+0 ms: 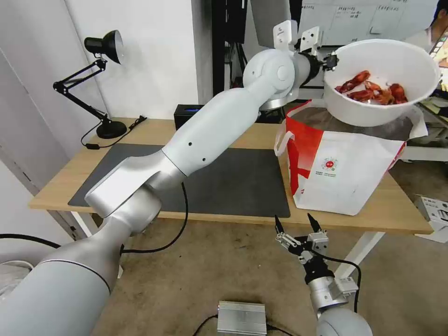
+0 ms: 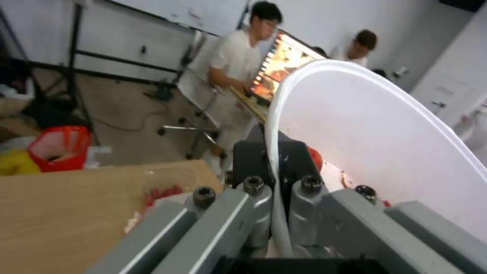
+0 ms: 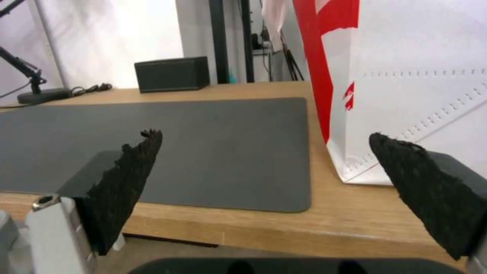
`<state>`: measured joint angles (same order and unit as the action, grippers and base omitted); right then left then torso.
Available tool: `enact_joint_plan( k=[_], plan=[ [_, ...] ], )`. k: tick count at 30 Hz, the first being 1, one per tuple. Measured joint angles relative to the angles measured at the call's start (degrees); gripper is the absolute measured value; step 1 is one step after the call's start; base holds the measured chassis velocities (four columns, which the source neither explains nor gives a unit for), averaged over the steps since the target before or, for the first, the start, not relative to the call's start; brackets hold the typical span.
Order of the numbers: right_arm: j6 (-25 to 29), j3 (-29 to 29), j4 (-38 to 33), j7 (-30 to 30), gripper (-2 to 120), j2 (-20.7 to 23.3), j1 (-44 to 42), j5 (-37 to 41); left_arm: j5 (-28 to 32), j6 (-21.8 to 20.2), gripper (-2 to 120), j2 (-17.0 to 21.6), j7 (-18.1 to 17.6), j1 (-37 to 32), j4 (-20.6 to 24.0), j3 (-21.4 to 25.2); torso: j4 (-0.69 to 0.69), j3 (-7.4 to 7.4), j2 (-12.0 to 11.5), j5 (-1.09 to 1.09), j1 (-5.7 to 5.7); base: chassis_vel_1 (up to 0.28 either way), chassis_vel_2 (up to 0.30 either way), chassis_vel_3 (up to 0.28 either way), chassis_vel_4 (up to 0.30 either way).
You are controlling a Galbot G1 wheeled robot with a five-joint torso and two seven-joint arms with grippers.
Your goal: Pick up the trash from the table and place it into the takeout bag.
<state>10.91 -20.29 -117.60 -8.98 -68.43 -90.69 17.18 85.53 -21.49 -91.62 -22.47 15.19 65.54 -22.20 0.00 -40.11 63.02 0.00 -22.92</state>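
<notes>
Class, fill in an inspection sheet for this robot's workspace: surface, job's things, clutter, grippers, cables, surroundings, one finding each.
Surface: light wood table with a dark grey mat.
Job's things: white bowl of red shells, held tilted above the open takeout bag, which stands on the table beside the mat.
Clutter: black desk lamp and black box at the table's far edge.
Grippers: left gripper shut on the bowl's rim; right gripper open, in front of the table's near edge.
Cables: lamp cord on the table; black cable hanging from the left arm.
Surroundings: silver box on the floor.
</notes>
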Motion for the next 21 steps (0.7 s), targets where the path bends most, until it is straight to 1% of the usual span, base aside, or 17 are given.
enact_joint_plan(
  k=[1, 3, 4, 5, 6, 7, 10, 11, 14, 21],
  plan=[
    [0.0, 0.0, 0.0, 0.0, 100, 0.0, 0.0, 0.0, 0.0, 0.0, 0, 0.0, 0.0, 0.0, 0.0, 0.0, 0.00, 0.00, 0.0, 0.00, 0.00, 0.000, 0.000, 0.000, 0.000],
    [0.0, 0.0, 0.0, 0.0, 100, 0.0, 0.0, 0.0, 0.2, 1.7, 0, 0.0, -2.6, 0.2, -0.2, -1.1, 0.00, 0.00, 0.0, 0.00, 0.00, 0.000, 0.000, 0.000, 0.000],
    [0.0, 0.0, 0.0, 0.0, 100, 0.0, 0.0, 0.0, 0.2, 1.7, 0, 0.0, -2.6, 0.2, -0.2, -1.1, 0.00, 0.00, 0.0, 0.00, 0.00, 0.000, 0.000, 0.000, 0.000],
    [0.0, 0.0, 0.0, 0.0, 100, 0.0, 0.0, 0.0, 0.2, 2.2, 0, 0.0, -3.5, 0.2, -0.3, -1.5, 0.00, 0.00, 0.0, 0.00, 0.00, 0.000, 0.000, 0.000, 0.000],
    [0.0, 0.0, 0.0, 0.0, 100, 0.0, 0.0, 0.0, 0.2, 2.9, 0, 0.0, -5.5, 0.0, -0.4, -2.2, 0.00, 0.00, 0.0, 0.00, 0.00, 0.000, 0.000, 0.000, 0.000],
    [0.0, 0.0, 0.0, 0.0, 100, 0.0, 0.0, 0.0, 0.2, 2.9, 0, 0.0, -5.5, 0.0, -0.4, -2.2, 0.00, 0.00, 0.0, 0.00, 0.00, 0.000, 0.000, 0.000, 0.000],
    [0.0, 0.0, 0.0, 0.0, 100, 0.0, 0.0, 0.0, 0.1, 4.8, 0, 0.0, -9.3, -0.9, -0.4, -5.2, 0.00, 0.00, 0.0, 0.00, 0.00, 0.000, 0.000, 0.000, 0.000],
    [0.0, 0.0, 0.0, 0.0, 100, 0.0, 0.0, 0.0, 0.1, 4.8, 0, 0.0, -9.3, -0.9, -0.4, -5.2, 0.00, 0.00, 0.0, 0.00, 0.00, 0.000, 0.000, 0.000, 0.000],
    [0.0, 0.0, 0.0, 0.0, 100, 0.0, 0.0, 0.0, -0.6, 6.0, 0, 0.0, -12.2, -1.9, -0.2, -7.6, -0.01, 0.00, 0.0, 0.00, 0.00, 0.000, 0.000, 0.000, 0.000],
    [0.0, 0.0, 0.0, 0.0, 100, 0.0, 0.0, 0.0, -2.3, 6.1, 0, 0.0, -14.5, -3.1, 0.5, -9.4, -0.01, 0.00, 0.0, 0.00, 0.00, 0.000, 0.000, 0.000, 0.000]
  ],
)
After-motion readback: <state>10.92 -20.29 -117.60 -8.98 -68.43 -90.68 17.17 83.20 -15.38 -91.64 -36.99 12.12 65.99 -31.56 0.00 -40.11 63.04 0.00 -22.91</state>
